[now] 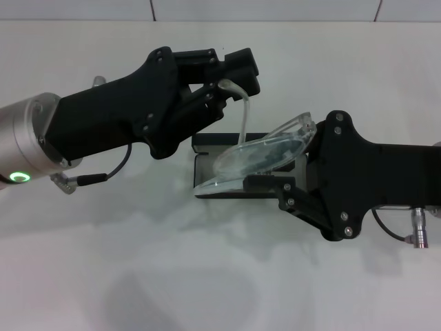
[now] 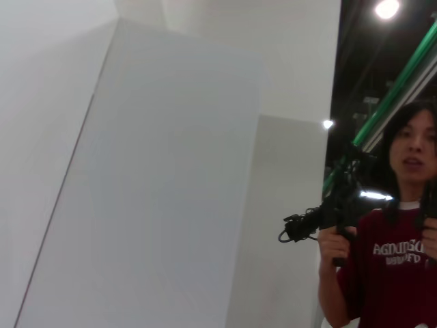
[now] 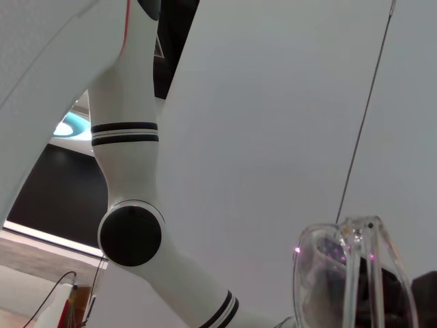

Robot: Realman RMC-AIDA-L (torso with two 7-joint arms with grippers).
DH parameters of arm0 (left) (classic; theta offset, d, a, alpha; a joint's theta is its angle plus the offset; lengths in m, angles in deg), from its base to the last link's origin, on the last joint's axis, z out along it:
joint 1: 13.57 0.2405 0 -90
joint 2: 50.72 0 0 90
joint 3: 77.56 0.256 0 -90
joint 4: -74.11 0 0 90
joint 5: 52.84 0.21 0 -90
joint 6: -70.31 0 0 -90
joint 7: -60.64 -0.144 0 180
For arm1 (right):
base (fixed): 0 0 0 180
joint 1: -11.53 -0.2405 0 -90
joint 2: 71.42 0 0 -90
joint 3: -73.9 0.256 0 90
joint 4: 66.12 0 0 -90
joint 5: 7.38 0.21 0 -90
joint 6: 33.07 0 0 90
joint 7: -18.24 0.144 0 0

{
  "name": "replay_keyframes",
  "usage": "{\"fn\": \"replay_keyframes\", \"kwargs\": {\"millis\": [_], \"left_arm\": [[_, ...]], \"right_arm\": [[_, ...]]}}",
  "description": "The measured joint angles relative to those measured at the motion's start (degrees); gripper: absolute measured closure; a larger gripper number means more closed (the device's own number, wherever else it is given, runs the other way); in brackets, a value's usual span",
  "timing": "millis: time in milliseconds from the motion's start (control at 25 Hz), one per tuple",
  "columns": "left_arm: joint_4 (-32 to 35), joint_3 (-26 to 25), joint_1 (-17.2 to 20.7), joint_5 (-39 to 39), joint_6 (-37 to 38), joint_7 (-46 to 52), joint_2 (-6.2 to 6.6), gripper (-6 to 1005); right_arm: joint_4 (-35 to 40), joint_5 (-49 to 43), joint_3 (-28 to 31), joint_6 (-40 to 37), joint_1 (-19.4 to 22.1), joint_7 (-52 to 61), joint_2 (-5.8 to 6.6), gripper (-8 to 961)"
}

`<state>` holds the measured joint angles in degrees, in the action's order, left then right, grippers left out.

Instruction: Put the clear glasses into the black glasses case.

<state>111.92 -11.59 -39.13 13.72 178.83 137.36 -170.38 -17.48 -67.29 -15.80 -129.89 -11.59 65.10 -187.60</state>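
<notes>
The clear glasses (image 1: 265,148) hang tilted high above the open black glasses case (image 1: 207,169), which lies at the table's centre. My right gripper (image 1: 265,167) reaches in from the right and is shut on the glasses' frame, one finger (image 1: 265,183) showing under the lens. My left gripper (image 1: 231,81) comes from the upper left and is shut on the tip of one clear temple arm (image 1: 244,114) that rises from the frame. In the right wrist view the glasses (image 3: 348,273) show close up. The left wrist view shows neither glasses nor case.
The white table (image 1: 172,276) runs to a back edge by a tiled wall (image 1: 275,8). A person in a red shirt (image 2: 399,266) holding a black device appears in the left wrist view. The robot's white body (image 3: 130,205) fills part of the right wrist view.
</notes>
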Motion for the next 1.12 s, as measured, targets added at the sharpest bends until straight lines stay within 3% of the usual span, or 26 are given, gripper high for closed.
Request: {"fn": "replay_keyframes", "kwargs": {"millis": [1120], "left_arm": [[-0.3, 2.1, -1.1, 0.9, 0.3, -0.7, -0.03, 828]], "right_arm": [[-2.1, 1.6, 0.0, 0.5, -0.7, -1.3, 0.00, 882]]}}
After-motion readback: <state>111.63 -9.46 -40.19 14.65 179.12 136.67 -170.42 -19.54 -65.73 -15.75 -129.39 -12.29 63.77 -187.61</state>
